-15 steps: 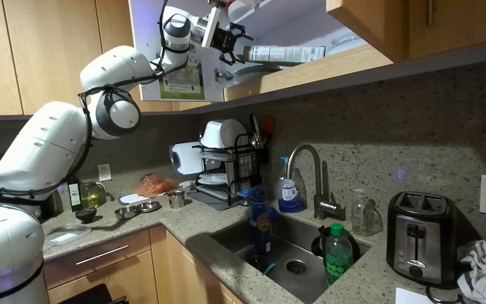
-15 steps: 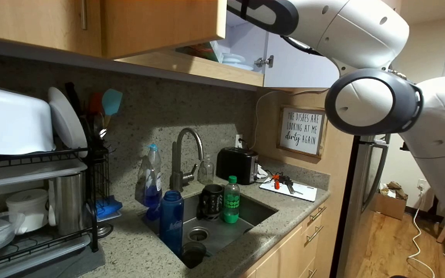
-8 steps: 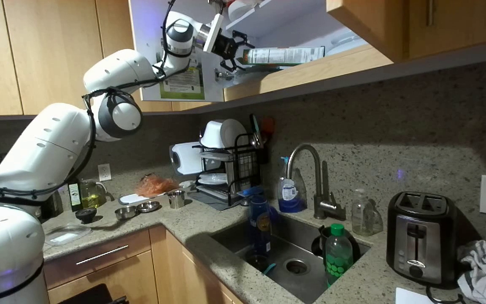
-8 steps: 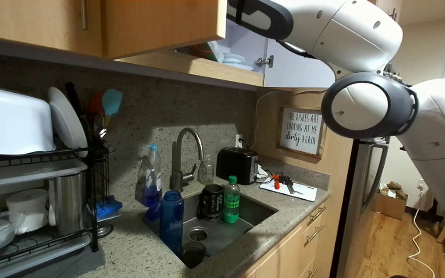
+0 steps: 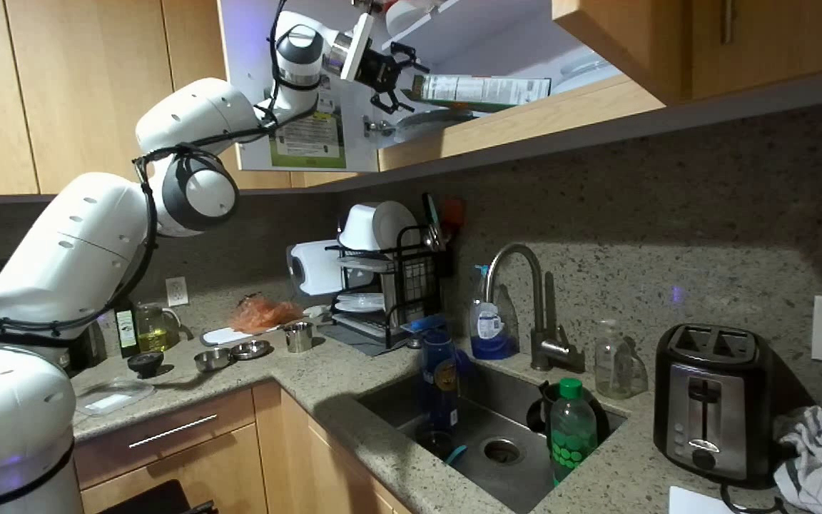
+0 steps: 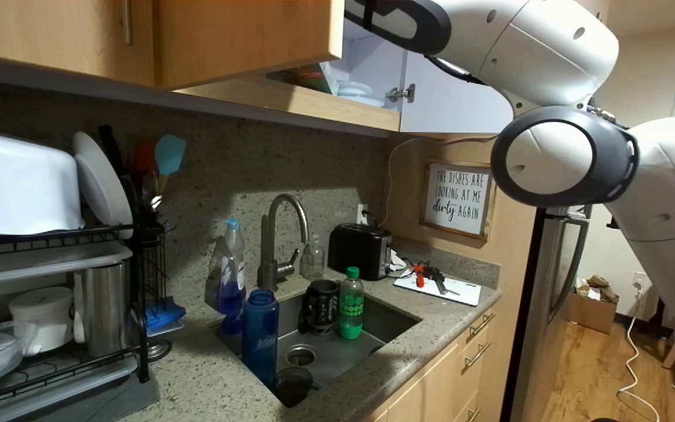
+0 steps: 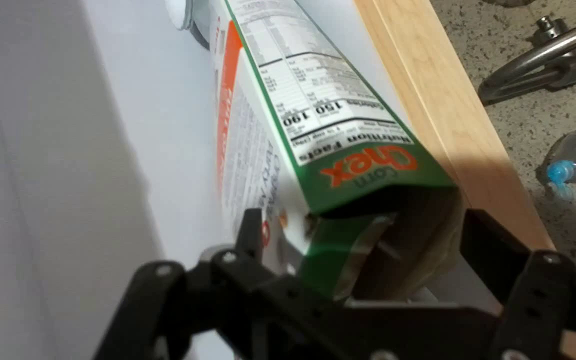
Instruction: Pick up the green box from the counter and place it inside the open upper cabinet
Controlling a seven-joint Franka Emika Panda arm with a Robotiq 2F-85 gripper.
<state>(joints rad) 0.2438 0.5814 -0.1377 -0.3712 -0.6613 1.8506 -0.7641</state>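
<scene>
The green box (image 5: 482,91) lies on its side inside the open upper cabinet (image 5: 539,118), its open, flapped end facing my gripper (image 5: 417,88). Close up in the wrist view, the box (image 7: 340,107) shows a green-edged side with nutrition print and orange letters. My gripper (image 7: 364,225) stands open there, with one finger in front of the white face and the other past the opposite edge. Whether either finger touches the carton I cannot tell. A corner of the box (image 6: 309,77) peeks over the cabinet ledge in an exterior view. Below runs the speckled counter (image 5: 311,378).
The open cabinet door (image 5: 247,114) hangs beside my wrist, and another open door (image 6: 249,35) juts out. A glass dish (image 5: 429,123) sits under the box's near end; plates (image 6: 354,88) are farther in. Below are the faucet (image 5: 536,285), dish rack (image 5: 404,285) and toaster (image 5: 711,400).
The gripper dipped slightly toward the box half a second ago and has risen back near its earlier height. The box's near end sits a little higher than before.
</scene>
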